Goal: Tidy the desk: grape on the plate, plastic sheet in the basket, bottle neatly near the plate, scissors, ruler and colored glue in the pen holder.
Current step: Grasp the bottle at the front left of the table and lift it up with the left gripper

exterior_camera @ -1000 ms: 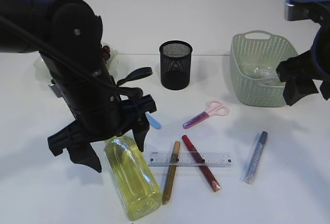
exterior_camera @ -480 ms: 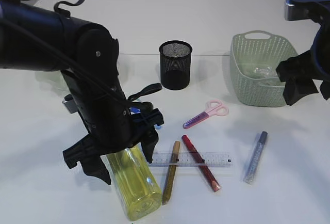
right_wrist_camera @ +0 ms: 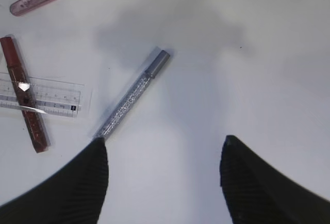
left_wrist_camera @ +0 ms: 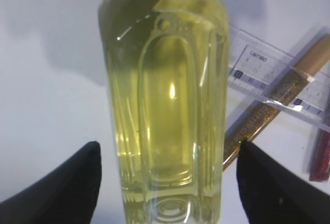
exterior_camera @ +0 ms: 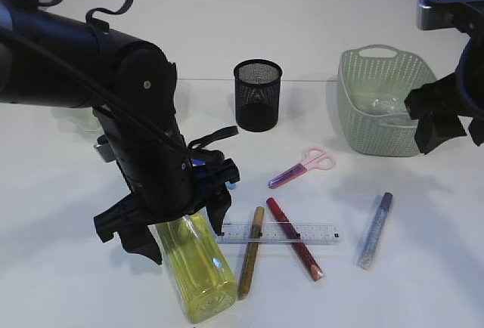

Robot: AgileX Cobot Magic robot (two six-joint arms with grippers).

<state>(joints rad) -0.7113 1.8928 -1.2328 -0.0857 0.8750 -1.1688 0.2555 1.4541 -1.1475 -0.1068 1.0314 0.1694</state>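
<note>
- Bottle [exterior_camera: 198, 271]: clear plastic, yellow liquid, lying on its side on the white surface [exterior_camera: 423, 283] at front left; cap end hidden under the left arm.
- Left gripper [exterior_camera: 168, 226]: jaws spread wide, one finger on each side of the bottle; in the wrist view gaps show on both sides, no contact visible.
- Ruler [exterior_camera: 281, 233]: clear, flat, just right of the bottle; gold glue stick [exterior_camera: 251, 252] and red glue stick [exterior_camera: 294, 238] cross it.
- Silver-blue glue stick [exterior_camera: 375, 230] lies apart to the right.
- Pink-handled scissors [exterior_camera: 302, 167] lie between pen holder [exterior_camera: 258, 94] and ruler.
- Right gripper [right_wrist_camera: 164, 177]: jaws open, holding nothing, raised in front of the pale green basket [exterior_camera: 361, 120].
</note>
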